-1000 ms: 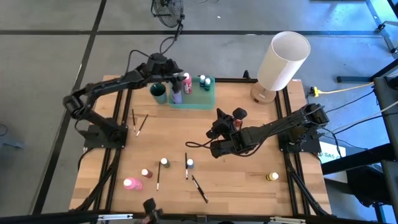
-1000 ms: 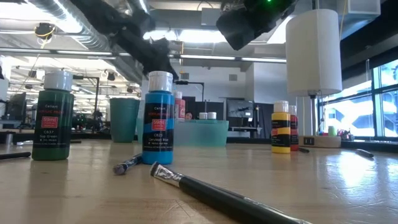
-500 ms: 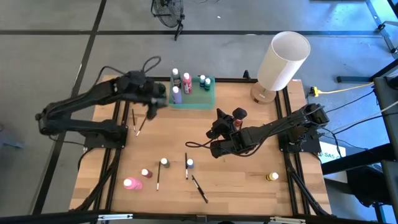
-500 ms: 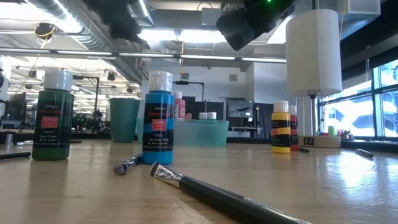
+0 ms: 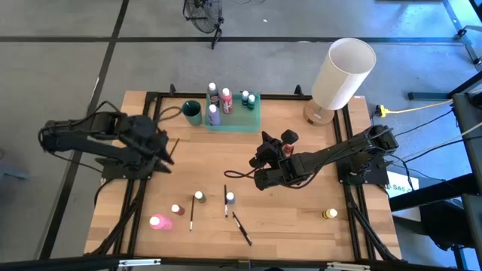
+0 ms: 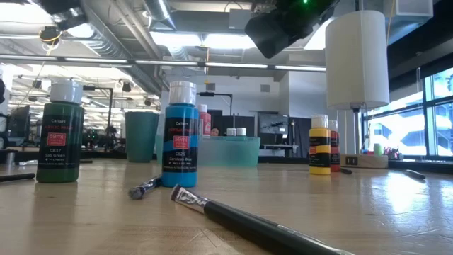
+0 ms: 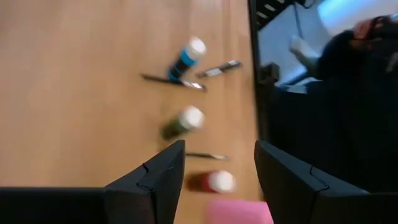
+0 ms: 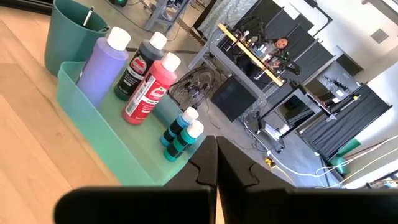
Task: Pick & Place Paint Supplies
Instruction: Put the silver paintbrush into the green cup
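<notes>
A: How far along is it looking from where you're standing?

B: Partway. The tray [image 5: 254,124] is already holding a purple bottle [image 5: 213,114], a red one [image 5: 226,100], a dark one [image 5: 213,92] and two small teal ones [image 5: 247,98], with a green cup [image 5: 192,113] sitting just beside it.

A: And what's lying loose?

B: Plenty. Well away from the tray, toward the front of the worktop [image 5: 301,218], a pink bottle [image 5: 160,222], a red-brown one [image 5: 177,209], a green one [image 5: 199,196], a blue one [image 5: 230,198] and a yellow one [image 5: 330,214] are standing about, with brushes [image 5: 242,228] lying among them. Two more brushes [image 5: 167,150] are lying nearer the tray, and a red bottle is standing by the right tool.

A: What are the arms doing?

B: The left tool [image 5: 162,158] is hanging over those two brushes, fingers apart, holding nothing. The right tool [image 5: 263,154] is hovering mid-worktop, below the tray, fingers pressed together and empty.

A: So mostly sorting left?

B: I'm guessing so, six bottles and the loose brushes.
</notes>
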Controlling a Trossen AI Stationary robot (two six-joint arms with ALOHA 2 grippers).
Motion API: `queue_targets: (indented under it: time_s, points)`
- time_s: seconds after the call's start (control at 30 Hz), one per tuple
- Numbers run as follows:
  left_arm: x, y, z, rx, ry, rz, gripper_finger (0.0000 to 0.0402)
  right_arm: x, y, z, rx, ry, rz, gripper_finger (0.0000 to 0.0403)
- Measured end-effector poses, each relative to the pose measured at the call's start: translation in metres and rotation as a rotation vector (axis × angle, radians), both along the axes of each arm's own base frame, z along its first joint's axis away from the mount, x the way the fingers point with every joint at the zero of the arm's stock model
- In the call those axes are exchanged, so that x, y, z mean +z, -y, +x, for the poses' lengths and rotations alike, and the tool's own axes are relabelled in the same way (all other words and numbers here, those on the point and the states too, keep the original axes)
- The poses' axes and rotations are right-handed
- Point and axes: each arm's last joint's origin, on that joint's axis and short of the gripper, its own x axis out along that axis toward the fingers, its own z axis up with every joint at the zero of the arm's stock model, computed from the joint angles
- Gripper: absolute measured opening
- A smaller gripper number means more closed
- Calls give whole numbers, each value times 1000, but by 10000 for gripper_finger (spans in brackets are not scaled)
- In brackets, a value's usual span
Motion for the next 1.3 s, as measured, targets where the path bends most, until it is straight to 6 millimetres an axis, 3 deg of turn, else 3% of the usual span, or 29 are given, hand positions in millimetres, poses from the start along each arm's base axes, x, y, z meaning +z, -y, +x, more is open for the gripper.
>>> queue_targets:
  time_s: [0.23, 0.5, 0.83, 1.13, 1.3]
  points:
    - [-13, 17, -2, 25, -85, -69, 189, 0, 0, 0, 9, -8, 15, 1]
    - [-2, 36, -2, -19, -70, -269, 185, -1, 0, 0, 19, -17, 30, 1]
    - [-3, 52, -6, 114, -182, -395, 182, -1, 0, 1, 19, -18, 33, 1]
    - [-12, 53, -14, 141, -232, -276, 182, -1, 1, 1, 21, -20, 41, 1]
    - [-23, 41, -21, 321, -320, -139, 182, -1, 2, 2, 17, -10, 44, 1]
